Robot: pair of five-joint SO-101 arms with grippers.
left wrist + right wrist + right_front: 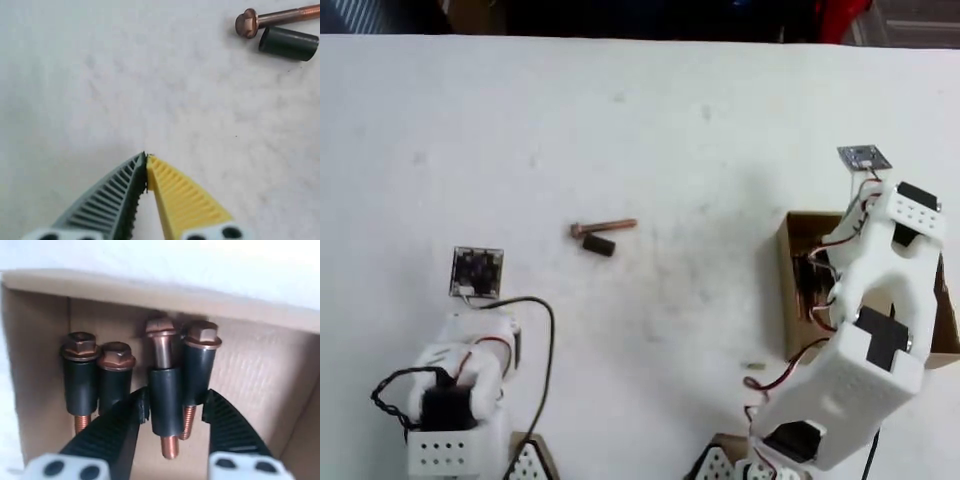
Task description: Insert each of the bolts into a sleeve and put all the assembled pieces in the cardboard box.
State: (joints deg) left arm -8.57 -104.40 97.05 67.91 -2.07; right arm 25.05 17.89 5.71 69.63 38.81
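Observation:
A loose copper bolt (605, 228) lies in the middle of the table with a loose black sleeve (599, 245) right beside it. In the left wrist view the bolt (280, 17) and sleeve (289, 43) are some way ahead of my left gripper (146, 158), which is shut and empty above bare table. My right gripper (175, 395) is open inside the cardboard box (798, 225). Its fingers stand either side of an assembled bolt-in-sleeve piece (165, 400) lying on the box floor. Several assembled pieces (80, 380) lie side by side in the box.
The left arm (455, 390) sits at the table's near left and the right arm (865, 340) reaches over the box at the right. The box walls (30, 365) close in around the right gripper. A tiny object (753, 366) lies near the box's front corner.

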